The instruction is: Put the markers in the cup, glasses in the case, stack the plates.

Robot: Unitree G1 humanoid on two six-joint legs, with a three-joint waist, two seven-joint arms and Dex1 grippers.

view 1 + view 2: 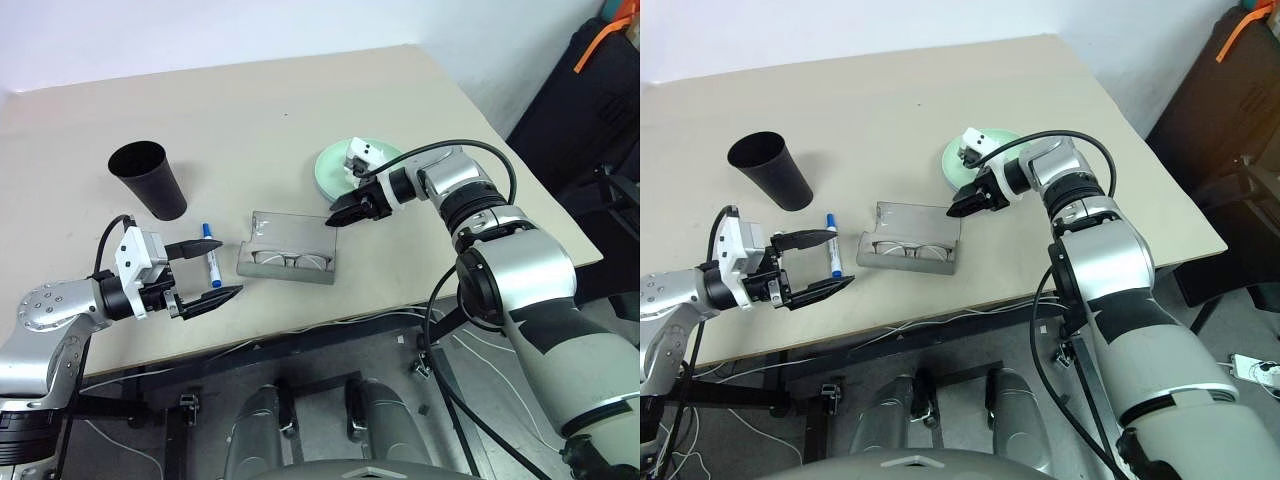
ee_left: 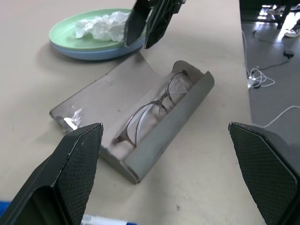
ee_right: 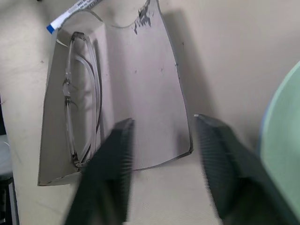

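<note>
A: The cup [image 1: 148, 178] looks matt black plastic; the case [image 2: 140, 126] a frosted grey plastic, scuffed at one corner; the table [image 1: 250, 110] a smooth, matt beige board.

B: The glasses [image 2: 154, 110] have grey-brown, plastic-looking frames with clear lenses; the plates [image 2: 89, 47] smooth plastic; the tissue [image 2: 103, 26] crumpled paper.

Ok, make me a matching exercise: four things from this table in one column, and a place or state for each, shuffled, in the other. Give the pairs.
Things:
1. glasses
2. tissue
3. marker
4. cup

Places or states:
A. lies on the table between the cup and the case
B. stands upright, rim up
C. lies in the open case
D. sits on the stacked plates

Pairs: 1-C, 2-D, 3-A, 4-B
</note>
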